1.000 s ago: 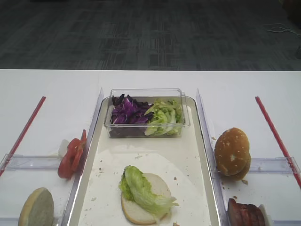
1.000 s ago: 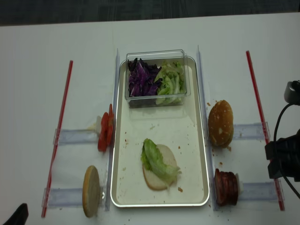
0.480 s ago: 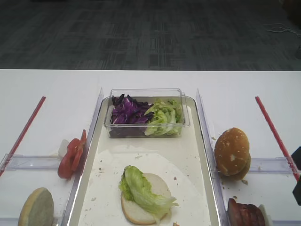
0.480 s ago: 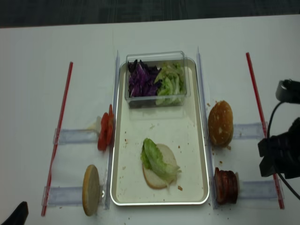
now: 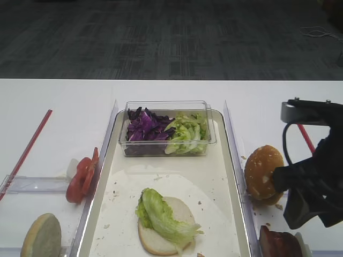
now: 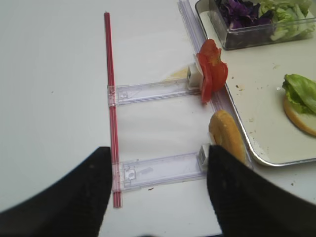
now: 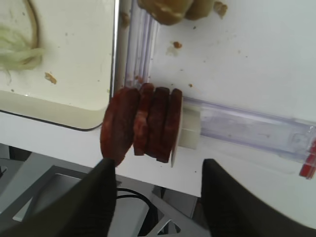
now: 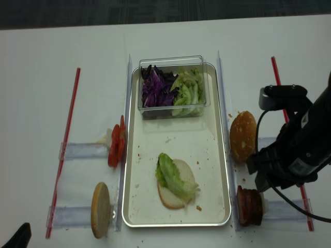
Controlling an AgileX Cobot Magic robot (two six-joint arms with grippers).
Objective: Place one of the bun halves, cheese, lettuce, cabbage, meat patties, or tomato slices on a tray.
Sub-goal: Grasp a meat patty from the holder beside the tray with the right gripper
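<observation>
Two things are already sitting on the tray (image 8: 132,155): a pale bun base (image 8: 173,192) with a lettuce leaf (image 8: 170,175) lying on top. A clear box (image 8: 173,85) of purple cabbage (image 8: 155,85) and more lettuce is resting at the far end of the tray. The right gripper (image 7: 155,195) is hanging just above the row of meat patties (image 7: 143,123), which are standing on edge beside the tray. Its fingers are partly open and holding nothing. I think a patty is going on next. The left gripper (image 6: 158,197) is waiting open and empty at the near left corner of the table.
</observation>
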